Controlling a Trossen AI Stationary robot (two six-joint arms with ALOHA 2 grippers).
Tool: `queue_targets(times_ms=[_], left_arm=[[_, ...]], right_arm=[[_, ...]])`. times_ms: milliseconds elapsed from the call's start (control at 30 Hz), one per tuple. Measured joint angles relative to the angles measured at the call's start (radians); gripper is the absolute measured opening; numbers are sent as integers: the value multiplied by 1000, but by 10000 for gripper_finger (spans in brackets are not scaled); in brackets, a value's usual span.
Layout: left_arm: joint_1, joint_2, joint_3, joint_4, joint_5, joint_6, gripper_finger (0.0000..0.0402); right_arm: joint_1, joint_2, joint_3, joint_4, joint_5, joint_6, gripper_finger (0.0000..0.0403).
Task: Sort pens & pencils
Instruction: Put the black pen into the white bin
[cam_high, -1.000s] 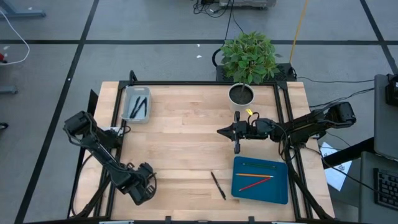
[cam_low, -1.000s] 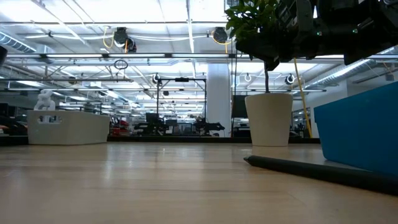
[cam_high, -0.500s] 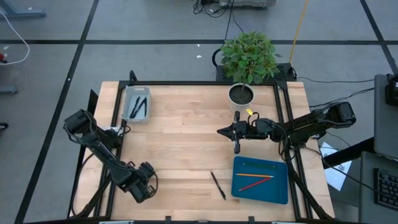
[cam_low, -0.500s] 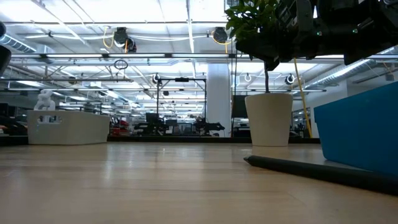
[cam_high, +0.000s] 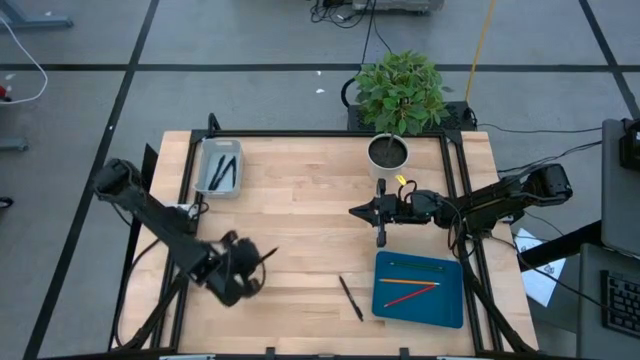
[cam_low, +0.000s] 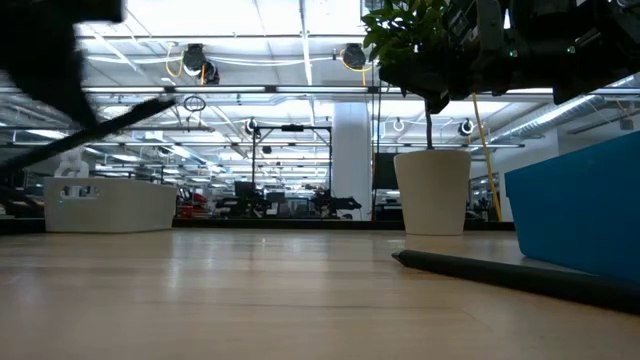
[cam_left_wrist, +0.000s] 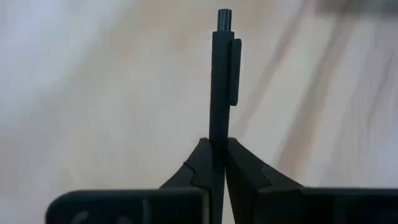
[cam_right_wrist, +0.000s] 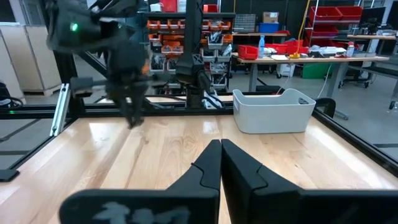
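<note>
The left claw (cam_left_wrist: 217, 163) pinches a black pen (cam_left_wrist: 222, 81) tight, its clip end jutting beyond the fingertips, above the counter (cam_high: 300, 220) left of the blue tray (cam_high: 385, 300). Another pen (cam_high: 350, 298) lies just beside that tray, which holds the pencils (cam_high: 410, 289). The grey bin (cam_high: 203, 183) contains pens. The right claw (cam_high: 353, 211) hovers shut, empty, near the potted plant (cam_high: 398, 95).

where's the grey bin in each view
High view: grey bin at the table's far left corner, dark pens inside.
Low view: at the left edge.
Left wrist view: not in it.
Right wrist view: right of centre.
Shared landmark: the wooden table.
</note>
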Motion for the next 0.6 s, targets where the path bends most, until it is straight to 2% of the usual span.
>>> queue_targets(times_ms=[100, 233, 400, 500, 600], left_arm=[[87, -40, 1, 84, -105, 217, 21], [227, -68, 2, 296, -127, 551, 22], [407, -62, 3, 611, 31, 922, 19], [489, -52, 3, 739, 113, 1044, 19], [536, -47, 1, 848, 144, 1107, 19]], right_arm=[[0, 0, 0, 0, 0, 0, 0], [0, 0, 0, 0, 0, 0, 0], [0, 0, 0, -18, -3, 1, 0], [0, 0, 0, -29, -4, 1, 0], [0, 0, 0, -42, -4, 1, 0]])
